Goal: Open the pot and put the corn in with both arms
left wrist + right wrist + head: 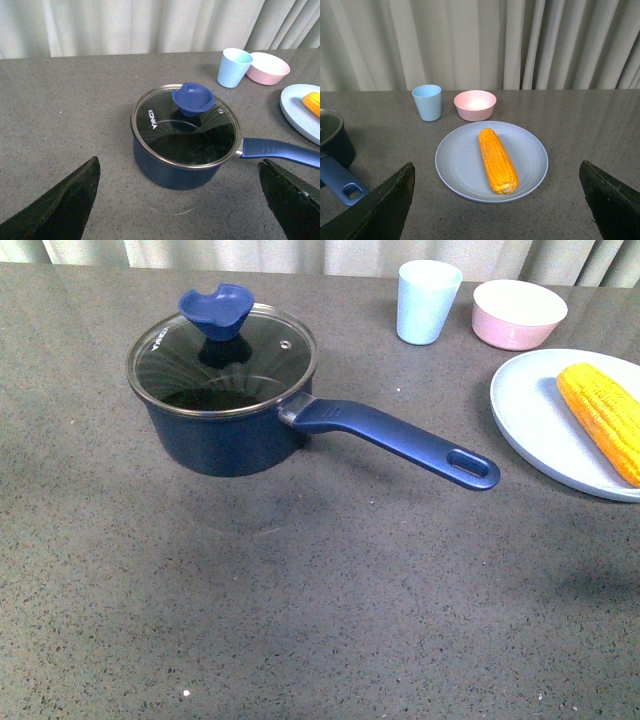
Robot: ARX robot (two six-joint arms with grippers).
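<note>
Pot (pixel 215 440) is sitting left of centre on the grey tabletop (pixel 300 620) in the front view. Glass lid (pixel 255 370) is resting closed on its rim, with the blue knob (pixel 217 310) sticking up from it. Long blue handle (pixel 400 437) is pointing right and toward the camera, hole at its end. Corn (pixel 603 415) is lying on a pale blue plate (pixel 530 410) at the right edge, well apart from the pot. Light blue cup (pixel 428 302) and pink bowl (pixel 518 315) are standing side by side at the back, behind the plate. Neither arm is showing here.

Left wrist view: left gripper (pixel 177 161) is hovering short of the pot, jaws spread wide and gripping nothing. Its two dark fingers (pixel 65 205) are not touching the pot. Lid is sitting on, "KONKA" printed on the glass. Cup, bowl and a slice of plate with the corn tip are showing beyond.

Right wrist view: right gripper (pixel 496 164) is facing the plate, jaws also spread wide and holding nothing. Corn is lying along the middle of the plate, neither finger touching it. Pot edge and handle end are peeking in at one side. Cup and bowl are standing just behind the plate, curtain (pixel 480 45) hanging behind the table.
</note>
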